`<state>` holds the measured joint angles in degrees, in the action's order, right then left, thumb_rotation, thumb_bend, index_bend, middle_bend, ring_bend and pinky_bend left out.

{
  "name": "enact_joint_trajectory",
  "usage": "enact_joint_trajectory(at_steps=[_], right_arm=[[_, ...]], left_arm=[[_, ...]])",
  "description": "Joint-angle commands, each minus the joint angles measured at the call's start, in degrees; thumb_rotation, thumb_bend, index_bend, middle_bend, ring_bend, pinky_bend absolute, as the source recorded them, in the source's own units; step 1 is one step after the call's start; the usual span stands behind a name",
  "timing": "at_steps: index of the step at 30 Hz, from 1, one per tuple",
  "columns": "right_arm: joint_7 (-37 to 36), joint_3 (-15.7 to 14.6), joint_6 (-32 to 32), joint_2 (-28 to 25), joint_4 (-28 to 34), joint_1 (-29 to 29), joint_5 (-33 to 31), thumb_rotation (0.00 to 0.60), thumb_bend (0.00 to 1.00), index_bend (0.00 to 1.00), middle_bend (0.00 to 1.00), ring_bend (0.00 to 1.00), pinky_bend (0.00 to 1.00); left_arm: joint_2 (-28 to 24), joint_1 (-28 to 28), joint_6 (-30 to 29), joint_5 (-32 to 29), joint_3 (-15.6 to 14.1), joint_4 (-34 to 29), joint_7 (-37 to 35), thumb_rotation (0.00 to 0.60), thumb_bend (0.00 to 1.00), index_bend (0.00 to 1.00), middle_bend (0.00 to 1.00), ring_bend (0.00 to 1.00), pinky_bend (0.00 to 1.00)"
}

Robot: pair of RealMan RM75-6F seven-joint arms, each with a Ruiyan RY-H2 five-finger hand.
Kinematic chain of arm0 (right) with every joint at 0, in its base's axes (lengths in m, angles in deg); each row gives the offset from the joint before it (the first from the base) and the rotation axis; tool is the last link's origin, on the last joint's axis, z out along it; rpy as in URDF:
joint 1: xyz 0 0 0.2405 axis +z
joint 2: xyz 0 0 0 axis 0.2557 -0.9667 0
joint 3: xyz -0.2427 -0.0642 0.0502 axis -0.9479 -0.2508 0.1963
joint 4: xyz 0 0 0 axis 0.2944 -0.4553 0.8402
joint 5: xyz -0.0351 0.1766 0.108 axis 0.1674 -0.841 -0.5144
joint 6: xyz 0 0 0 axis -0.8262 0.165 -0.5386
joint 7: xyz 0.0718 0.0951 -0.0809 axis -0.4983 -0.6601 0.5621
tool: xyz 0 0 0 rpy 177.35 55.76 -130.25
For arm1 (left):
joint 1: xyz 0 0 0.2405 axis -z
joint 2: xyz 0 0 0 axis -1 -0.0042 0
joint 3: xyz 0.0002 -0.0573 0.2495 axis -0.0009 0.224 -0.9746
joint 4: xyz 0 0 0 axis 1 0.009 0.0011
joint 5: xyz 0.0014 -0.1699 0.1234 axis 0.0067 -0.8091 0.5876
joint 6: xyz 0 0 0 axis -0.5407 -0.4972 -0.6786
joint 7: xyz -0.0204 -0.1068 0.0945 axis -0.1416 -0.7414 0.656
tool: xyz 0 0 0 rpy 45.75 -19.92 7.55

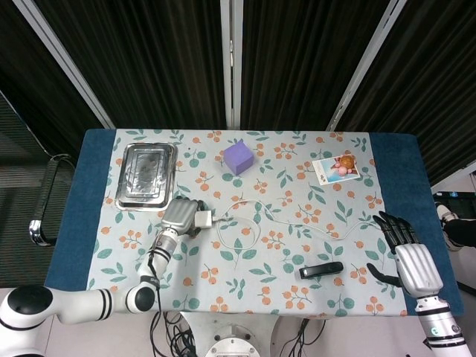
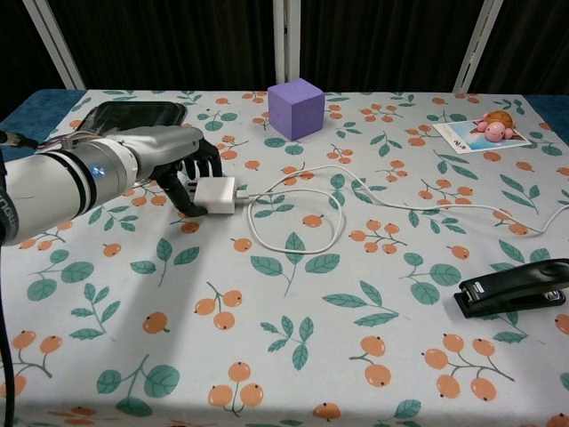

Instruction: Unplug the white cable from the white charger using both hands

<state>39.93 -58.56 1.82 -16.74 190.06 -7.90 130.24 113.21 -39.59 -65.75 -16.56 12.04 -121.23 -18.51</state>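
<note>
One white charger (image 2: pixel 217 195) at left, gripped in the left hand (image 2: pixel 182 169), one white cable (image 2: pixel 373 200) plugged in and trailing right. Right hand (image 1: pixel 406 253) near right, fingers spread, holding nothing. Also one purple cube (image 2: pixel 295 108), one stapler (image 2: pixel 513 289), one tray (image 1: pixel 147 175).

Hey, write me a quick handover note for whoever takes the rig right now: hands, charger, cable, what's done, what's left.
Left hand: fingers closed around the white charger, near the metal tray.
Right hand: open, holding nothing, near the table's right edge, close to the cable's far end.
White cable: plugged into the charger, looping across the cloth toward the right.
Done: charger gripped.
Left: bring the right hand over to the plug, grip it, pull it out.
</note>
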Motion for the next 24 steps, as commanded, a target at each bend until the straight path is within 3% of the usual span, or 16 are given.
enact_joint_trajectory(at_steps=[1, 7, 12, 15, 19, 24], right_arm=[[0.3, 0.1, -0.1, 0.1, 0.6, 0.2, 0.2, 0.6, 0.17, 0.0, 0.0, 0.0, 0.0], [1.9, 2.3, -1.1, 2.0, 5.2, 2.3, -0.1, 0.6, 0.17, 0.0, 0.02, 0.0, 0.0], [7.9, 5.1, -7.5, 4.3, 12.5, 7.4, -3.3, 0.6, 0.17, 0.01, 0.1, 0.0, 0.0], [13.9, 8.0, -11.3, 8.3, 15.9, 11.3, -7.9, 0.6, 0.21, 0.11, 0.17, 0.02, 0.08], [24.9, 10.9, -15.9, 14.8, 17.6, 17.2, -16.7, 0.6, 0.23, 0.17, 0.21, 0.06, 0.14], [33.7, 14.4, -14.7, 23.7, 15.6, 22.3, -26.6, 0.6, 0.23, 0.23, 0.24, 0.09, 0.19]], left_arm=[[0.6, -0.4, 0.3, 2.3, 0.2, 0.9, -2.6, 0.6, 0.48, 0.56, 0.53, 0.41, 0.31], [-1.0, -1.9, -0.4, 9.4, -0.4, -1.4, -7.9, 0.6, 0.49, 0.59, 0.56, 0.43, 0.33], [-2.7, -3.0, -2.7, 14.5, -0.7, -5.4, -10.2, 0.6, 0.49, 0.59, 0.56, 0.43, 0.34], [-3.6, -3.4, -3.7, 16.5, -0.7, -7.9, -10.7, 0.6, 0.49, 0.59, 0.56, 0.43, 0.34], [-4.7, -3.9, -4.5, 18.4, -0.5, -11.3, -11.8, 0.6, 0.49, 0.59, 0.55, 0.43, 0.34], [-5.4, -4.2, -5.7, 19.5, -0.5, -13.7, -11.2, 0.6, 0.49, 0.59, 0.55, 0.43, 0.34]])
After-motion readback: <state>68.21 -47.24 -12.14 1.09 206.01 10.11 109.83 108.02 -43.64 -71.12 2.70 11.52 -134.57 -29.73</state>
